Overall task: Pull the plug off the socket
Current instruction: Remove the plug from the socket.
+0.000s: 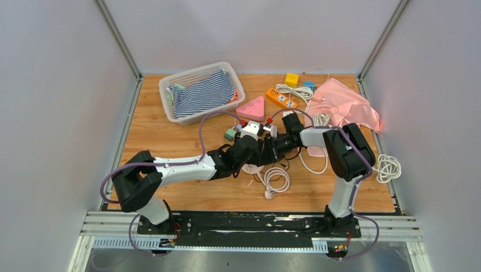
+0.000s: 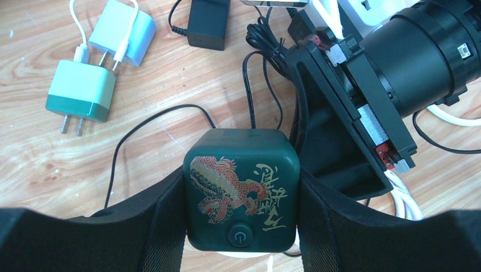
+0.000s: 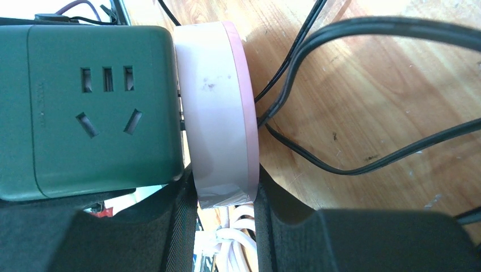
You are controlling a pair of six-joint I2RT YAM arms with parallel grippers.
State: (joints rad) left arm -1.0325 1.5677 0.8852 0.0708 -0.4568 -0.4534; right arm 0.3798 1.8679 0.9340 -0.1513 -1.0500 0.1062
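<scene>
A dark green cube socket (image 2: 241, 187) with a dragon print and a power button sits between the pads of my left gripper (image 2: 241, 204), which is shut on its two sides. In the right wrist view the same socket (image 3: 91, 107) shows an empty outlet face. A round white plug with a pink rim (image 3: 218, 113) sits against the socket's side, a thin gap between them where dark prongs show. My right gripper (image 3: 224, 187) is shut on the plug's lower edge. Both grippers meet at mid-table, the left gripper (image 1: 249, 148) and the right gripper (image 1: 268, 146).
A white basket (image 1: 170, 105) with a striped cloth stands at the back left. A pink triangle (image 1: 252, 107), an orange power strip (image 1: 281, 97) and a pink cloth (image 1: 346, 105) lie behind. White cable coils (image 1: 276, 178) and black cables (image 3: 351, 164) lie near. Small chargers (image 2: 82, 90) lie left.
</scene>
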